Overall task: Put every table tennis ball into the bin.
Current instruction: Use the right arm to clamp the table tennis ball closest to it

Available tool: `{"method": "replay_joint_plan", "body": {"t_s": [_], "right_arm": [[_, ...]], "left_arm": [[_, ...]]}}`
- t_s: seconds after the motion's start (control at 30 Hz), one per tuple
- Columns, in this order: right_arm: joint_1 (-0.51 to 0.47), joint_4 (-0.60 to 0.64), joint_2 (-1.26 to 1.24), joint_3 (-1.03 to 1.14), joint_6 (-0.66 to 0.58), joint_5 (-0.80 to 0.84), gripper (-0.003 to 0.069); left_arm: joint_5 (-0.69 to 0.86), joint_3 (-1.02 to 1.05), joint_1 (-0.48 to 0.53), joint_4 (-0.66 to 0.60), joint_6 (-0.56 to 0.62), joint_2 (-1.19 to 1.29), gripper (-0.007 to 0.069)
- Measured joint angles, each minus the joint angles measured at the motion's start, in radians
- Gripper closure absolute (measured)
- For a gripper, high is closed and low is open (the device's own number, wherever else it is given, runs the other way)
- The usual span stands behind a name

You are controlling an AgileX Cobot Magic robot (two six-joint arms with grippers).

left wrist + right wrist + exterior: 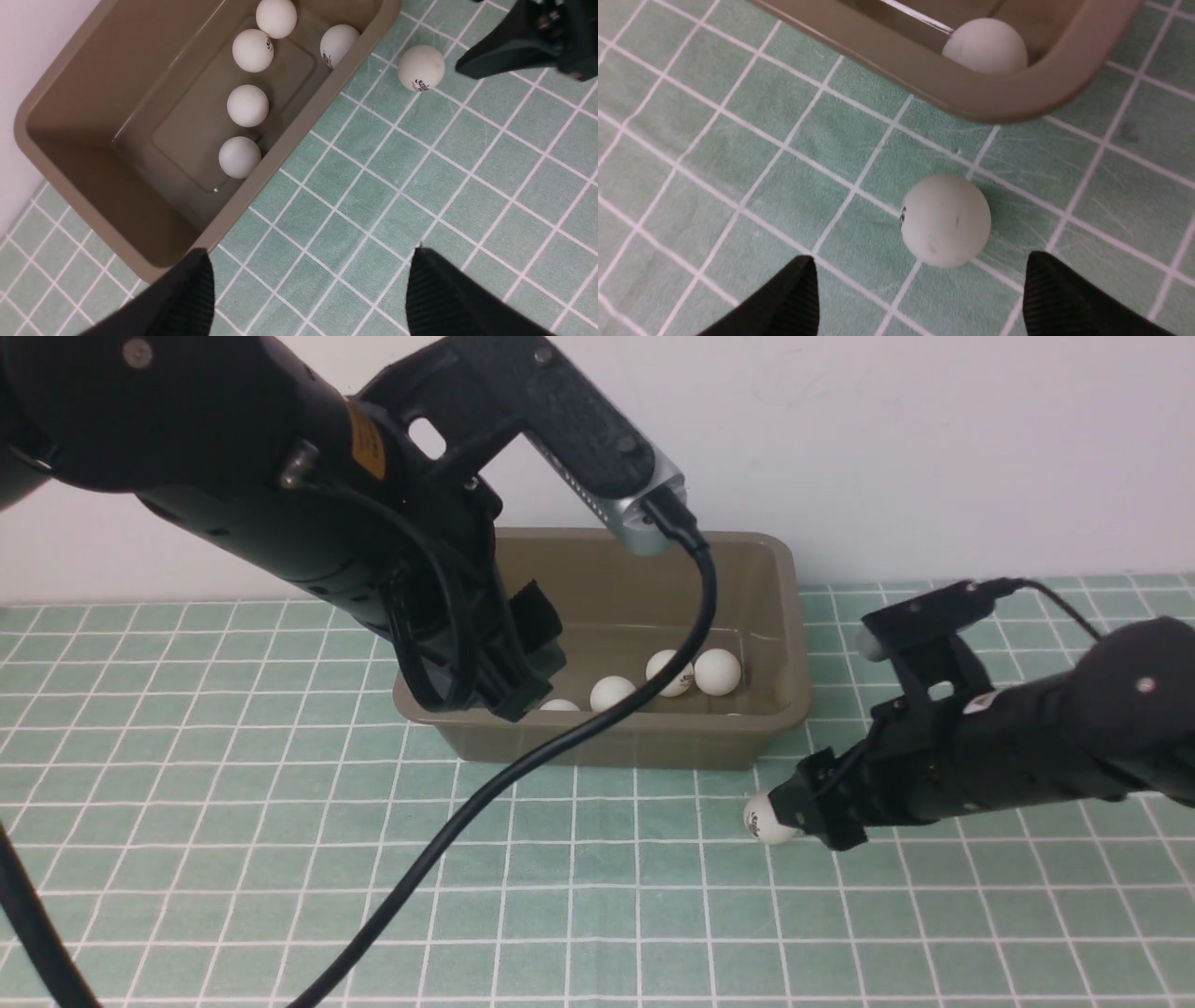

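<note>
The bin [607,742] sits by the far edge of the green mat [280,859], close to the wall [934,448]. Five white balls [247,105] lie on its floor, most of them along its near side. One more ball [945,220] is out on the mat, just beside the bin's near right corner, not touching it. My right gripper [919,261] is low by this ball. Its fingers are spread wide, and the ball is just in front of the tips, not held. My left gripper [309,254] hangs over the bin's near left corner, fingers spread wide too, holding nothing.
</note>
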Motion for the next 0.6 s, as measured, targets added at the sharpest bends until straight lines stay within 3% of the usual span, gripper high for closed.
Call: {"method": "replay_joint_plan", "body": {"t_s": [0.6], "right_arm": [[0.000,0.034,0.177,-0.083,-0.041,0.007,0.0131]], "left_arm": [[-0.001,0.000,0.000,0.000,0.000,0.000,0.0132]]}}
